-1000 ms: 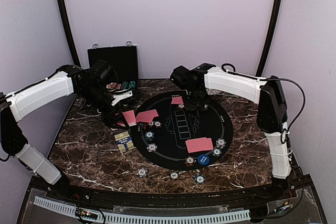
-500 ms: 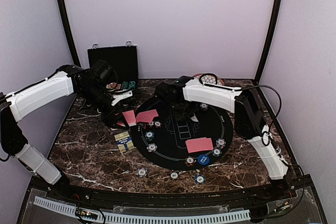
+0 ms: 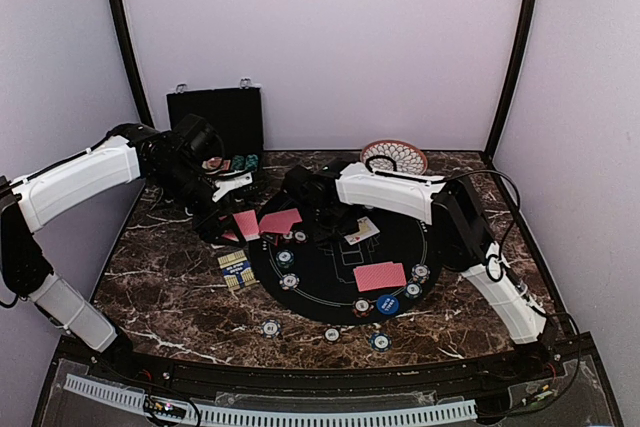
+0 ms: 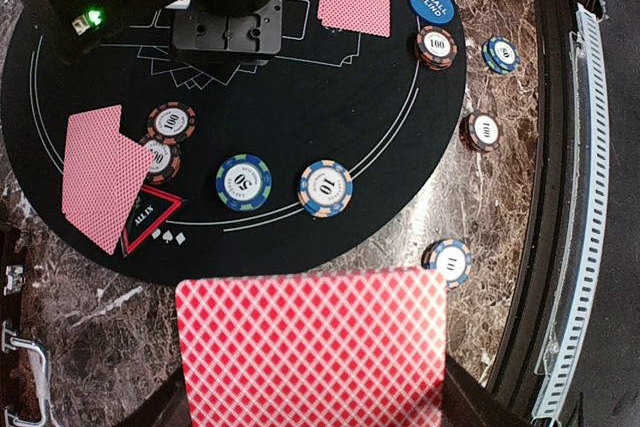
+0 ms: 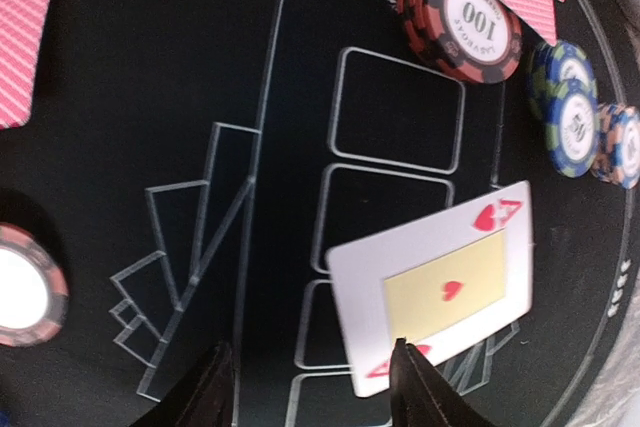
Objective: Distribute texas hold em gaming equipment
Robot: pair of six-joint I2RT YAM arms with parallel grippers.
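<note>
Dark marbled surface (image 3: 170,287) fills the booth between pale walls, with a round black mat (image 3: 320,292) laid on it.

The left tool (image 3: 228,225) is clamped on a red-backed card (image 4: 310,347). It holds the card flat and back up over the marble, just off the mat's left rim. Just beyond it on the mat sit an "ALL IN" triangle button (image 4: 150,222) and two overlapping face-down cards (image 4: 100,177) touching that button. Near them are a 100 chip (image 4: 168,124), a blue-green chip (image 4: 243,181) and a 10 chip (image 4: 325,189).

The right tool (image 5: 310,357) hangs low over the middle of the mat with its fingers parted and nothing between them. An ace of hearts (image 5: 435,287) lies face up across the printed card outlines. In the wrist view, the finger on the right covers the ace's lower edge, and whether it touches cannot be told. Past the ace stands a stack of 100 chips (image 5: 465,22), with blue chips (image 5: 570,112) beside it.

Farther out, a second pair of overlapping face-down cards (image 3: 380,275) and a blue SMALL BLIND button (image 4: 433,4) lie near the mat's near edge. Loose chips (image 3: 271,328) sit on the marble beyond that edge. A black case (image 3: 215,117) stands at the back left and a patterned plate (image 3: 393,155) at the back.
</note>
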